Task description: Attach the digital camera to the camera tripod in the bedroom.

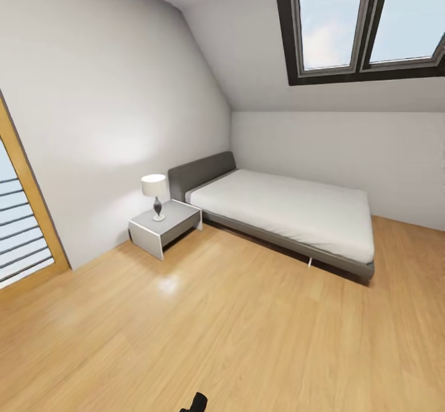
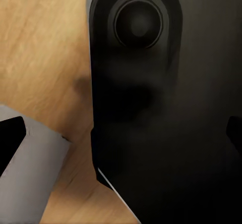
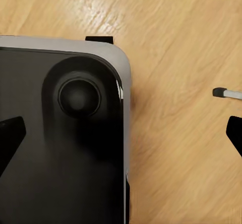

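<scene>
Hands hang low against the robot's glossy black base (image 3: 60, 148) above the light wood plank floor (image 1: 247, 338); whether either is open, I cannot tell. Beyond, a grey bed (image 1: 290, 214) has a white bedside cabinet (image 1: 165, 226) beside its headboard.

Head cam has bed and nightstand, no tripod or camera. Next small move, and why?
Probably turn the base or head right to scan. The head view shows the bed, nightstand and lamp; the right wrist view catches a silver rod with a black tip low on the floor, possibly a tripod leg.
</scene>
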Available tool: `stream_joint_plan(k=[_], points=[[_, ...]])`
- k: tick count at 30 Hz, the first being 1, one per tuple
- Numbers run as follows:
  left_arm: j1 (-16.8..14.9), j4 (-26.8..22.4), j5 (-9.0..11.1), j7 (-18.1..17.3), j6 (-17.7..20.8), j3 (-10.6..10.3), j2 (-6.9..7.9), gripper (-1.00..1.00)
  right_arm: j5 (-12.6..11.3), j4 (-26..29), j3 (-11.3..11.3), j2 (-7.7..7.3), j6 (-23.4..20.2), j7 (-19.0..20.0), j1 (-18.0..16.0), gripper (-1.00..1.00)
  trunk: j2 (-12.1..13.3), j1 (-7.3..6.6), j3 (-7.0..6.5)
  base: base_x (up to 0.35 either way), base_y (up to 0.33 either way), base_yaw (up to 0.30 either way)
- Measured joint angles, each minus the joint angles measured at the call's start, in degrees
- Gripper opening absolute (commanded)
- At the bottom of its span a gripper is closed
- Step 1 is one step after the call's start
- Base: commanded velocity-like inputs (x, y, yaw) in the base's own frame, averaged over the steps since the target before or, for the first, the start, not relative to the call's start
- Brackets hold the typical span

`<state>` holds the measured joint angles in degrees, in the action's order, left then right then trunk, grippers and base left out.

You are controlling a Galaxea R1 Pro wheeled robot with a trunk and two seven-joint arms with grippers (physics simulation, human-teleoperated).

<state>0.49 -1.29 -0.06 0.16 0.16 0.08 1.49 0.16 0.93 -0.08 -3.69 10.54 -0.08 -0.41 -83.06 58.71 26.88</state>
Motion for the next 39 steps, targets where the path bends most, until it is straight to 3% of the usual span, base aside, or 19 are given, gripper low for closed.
stream_joint_plan(k=[16,33,39], points=[[0.0,0.0,0.0,0.0,0.0,0.0,0.00,1.00,0.0,0.0,0.0,0.09,0.0,0.0,0.0,1.00,0.0,0.01,0.00,0.126,0.143,-0.017],[0.0,0.0,0.0,0.0,-0.1,0.0,0.00,1.00,0.0,0.0,0.0,0.08,0.0,0.0,0.0,1.00,0.0,0.01,0.00,0.002,0.003,-0.261],[0.0,0.0,0.0,0.0,-0.1,0.0,-0.07,1.00,0.0,0.0,0.0,0.09,0.0,0.0,0.0,1.00,0.0,0.01,0.00,0.000,0.171,-0.093]])
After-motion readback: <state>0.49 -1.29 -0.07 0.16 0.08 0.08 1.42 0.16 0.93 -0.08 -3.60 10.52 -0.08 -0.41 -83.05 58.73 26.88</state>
